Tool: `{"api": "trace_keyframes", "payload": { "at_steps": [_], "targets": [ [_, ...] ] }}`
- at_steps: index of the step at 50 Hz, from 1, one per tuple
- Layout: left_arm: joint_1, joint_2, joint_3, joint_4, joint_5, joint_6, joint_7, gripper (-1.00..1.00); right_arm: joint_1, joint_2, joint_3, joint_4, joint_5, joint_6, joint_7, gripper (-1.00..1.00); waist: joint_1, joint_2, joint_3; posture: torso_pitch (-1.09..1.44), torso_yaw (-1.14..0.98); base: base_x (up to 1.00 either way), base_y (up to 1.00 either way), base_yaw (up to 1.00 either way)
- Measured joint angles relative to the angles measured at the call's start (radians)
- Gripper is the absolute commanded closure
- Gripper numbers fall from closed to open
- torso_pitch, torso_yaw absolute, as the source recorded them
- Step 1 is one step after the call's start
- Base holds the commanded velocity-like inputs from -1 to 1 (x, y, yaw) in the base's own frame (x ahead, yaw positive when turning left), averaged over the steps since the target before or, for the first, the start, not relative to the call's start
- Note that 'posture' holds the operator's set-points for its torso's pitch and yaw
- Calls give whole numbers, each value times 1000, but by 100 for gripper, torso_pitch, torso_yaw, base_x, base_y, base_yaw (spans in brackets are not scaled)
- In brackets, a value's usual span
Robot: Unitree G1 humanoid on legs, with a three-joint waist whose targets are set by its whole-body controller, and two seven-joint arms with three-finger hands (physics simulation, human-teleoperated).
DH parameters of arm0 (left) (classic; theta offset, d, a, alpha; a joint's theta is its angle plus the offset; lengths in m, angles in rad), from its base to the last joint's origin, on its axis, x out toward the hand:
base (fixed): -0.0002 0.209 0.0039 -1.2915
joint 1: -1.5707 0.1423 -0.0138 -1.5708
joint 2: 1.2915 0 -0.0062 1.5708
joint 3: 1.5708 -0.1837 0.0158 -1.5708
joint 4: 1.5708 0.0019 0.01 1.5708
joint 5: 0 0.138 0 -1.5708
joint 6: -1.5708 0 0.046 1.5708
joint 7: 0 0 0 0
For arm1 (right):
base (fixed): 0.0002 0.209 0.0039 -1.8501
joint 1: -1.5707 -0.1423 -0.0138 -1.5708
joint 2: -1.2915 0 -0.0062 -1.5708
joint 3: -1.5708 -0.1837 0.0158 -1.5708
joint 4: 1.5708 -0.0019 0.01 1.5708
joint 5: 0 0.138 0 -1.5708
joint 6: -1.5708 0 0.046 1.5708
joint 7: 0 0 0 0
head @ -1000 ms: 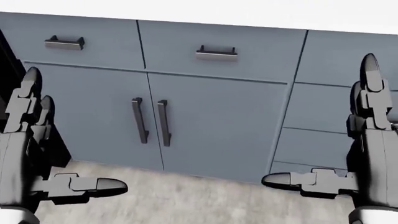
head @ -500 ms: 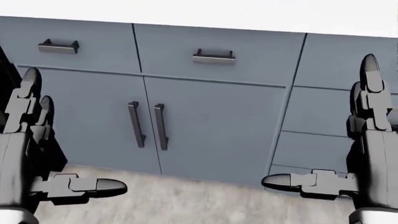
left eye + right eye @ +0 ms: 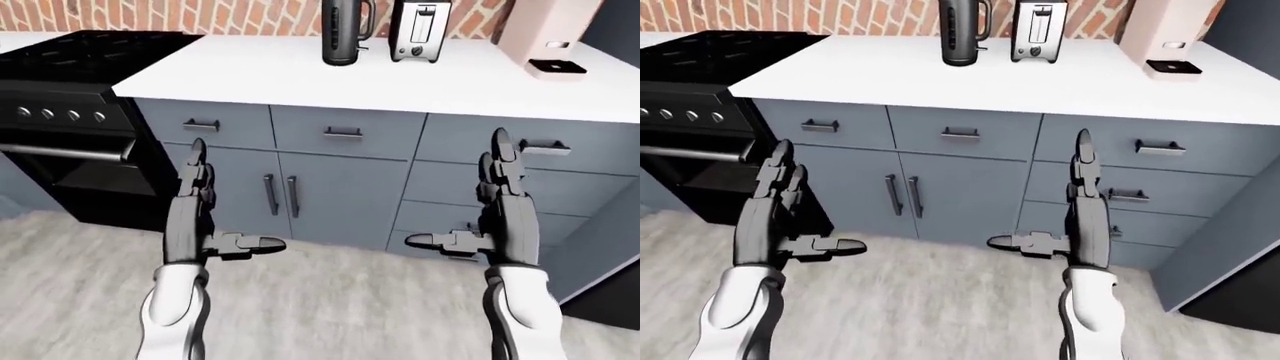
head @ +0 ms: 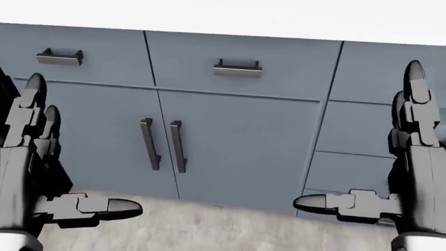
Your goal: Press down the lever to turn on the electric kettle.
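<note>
I am stepping closer: the grey cabinet doors (image 4: 230, 141) are sliding slightly lower-left in the head view. The tall black electric kettle (image 3: 345, 31) is standing on the white worktop (image 3: 400, 79), well beyond reach. My left hand (image 3: 200, 217) and right hand (image 3: 495, 217) are hanging empty, fingers spread apart.

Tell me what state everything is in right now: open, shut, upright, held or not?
Electric kettle: upright on the countertop, untouched; lever position too small to tell.
Toaster: upright, to the kettle's right in the left-eye view.
Cabinet doors: shut.
Drawers: shut.
Oven door: shut.
Left hand: open, holding nothing.
Right hand: open, holding nothing.
</note>
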Motion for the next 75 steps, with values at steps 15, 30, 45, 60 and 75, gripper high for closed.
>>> {"api": "trace_keyframes", "payload": {
  "at_steps": [15, 30, 45, 60, 75],
  "targets": [
    [29, -14, -29, 37, -5, -43, -8, -100, 9, -6, -26, -2, -5, 3, -9, -100, -14, -94, -4, 0, 0, 13, 0, 0],
    [17, -5, -3, 19, 3, -27, 4, -100, 2, -2, -8, -6, 1, -5, 2, -100, 4, -33, -8, 0, 0, 13, 0, 0],
    [20, -11, -18, 19, -2, -44, -5, -100, 6, -7, -20, -13, -5, -15, -5, -100, -16, -44, 7, 0, 0, 17, 0, 0],
    [18, -3, -1, 19, 3, -52, 1, -100, 3, 0, -5, -11, 3, -29, 3, -100, 11, -93, -5, 0, 0, 18, 0, 0],
    [-12, 4, -8, -8, -2, -6, -6, -100, -3, 0, -4, -2, -1, -18, 0, -100, -13, 8, -3, 0, 0, 21, 0, 0]
  ]
}}
